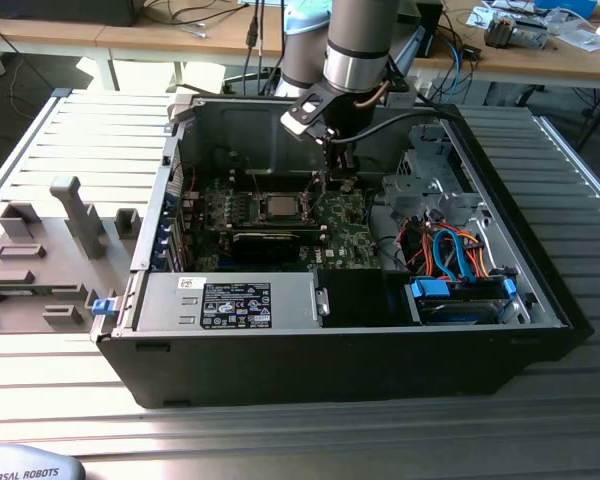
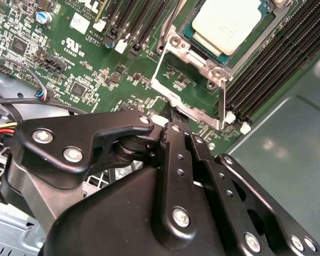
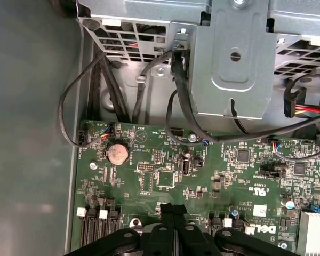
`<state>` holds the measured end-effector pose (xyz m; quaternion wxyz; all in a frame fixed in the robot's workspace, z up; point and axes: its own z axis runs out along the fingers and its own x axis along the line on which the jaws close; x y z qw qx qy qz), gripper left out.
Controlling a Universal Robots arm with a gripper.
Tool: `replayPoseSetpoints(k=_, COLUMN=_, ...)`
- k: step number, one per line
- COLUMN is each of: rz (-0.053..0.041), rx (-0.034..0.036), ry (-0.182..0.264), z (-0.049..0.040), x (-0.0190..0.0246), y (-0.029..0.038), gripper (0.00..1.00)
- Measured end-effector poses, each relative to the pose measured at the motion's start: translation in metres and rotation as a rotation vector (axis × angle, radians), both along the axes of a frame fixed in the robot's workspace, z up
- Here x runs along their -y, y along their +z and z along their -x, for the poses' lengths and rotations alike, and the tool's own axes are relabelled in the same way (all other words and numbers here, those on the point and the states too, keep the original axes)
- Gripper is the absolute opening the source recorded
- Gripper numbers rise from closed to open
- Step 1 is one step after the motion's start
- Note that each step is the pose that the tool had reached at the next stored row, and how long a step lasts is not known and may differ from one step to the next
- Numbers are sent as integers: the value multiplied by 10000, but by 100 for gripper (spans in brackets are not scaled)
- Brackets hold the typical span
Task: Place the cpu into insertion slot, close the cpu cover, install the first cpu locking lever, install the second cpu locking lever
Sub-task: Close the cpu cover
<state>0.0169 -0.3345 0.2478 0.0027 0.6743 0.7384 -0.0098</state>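
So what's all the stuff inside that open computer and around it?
computer case: one, black, open, on the slatted metal table.
motherboard: one, green, inside the case.
cpu: one, silver-grey, in its socket.
cpu cover: one, silver, standing open beside the cpu.
coin battery: one, coppery, on the motherboard.
power supply: one, silver, along the case's near edge in the exterior view.
drive caddy: one, blue, exterior view's right.
holders: several, grey, on the table, exterior view's left.
gripper: one, black, beside the socket, jaws together.

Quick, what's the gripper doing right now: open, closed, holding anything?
Gripper: closed, its tip near a locking lever beside the cpu; it holds nothing.
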Motion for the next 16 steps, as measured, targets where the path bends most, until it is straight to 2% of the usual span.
replayPoseSetpoints(k=16, rz=0, rx=0, ry=0, z=48, x=0, y=0, gripper=11)
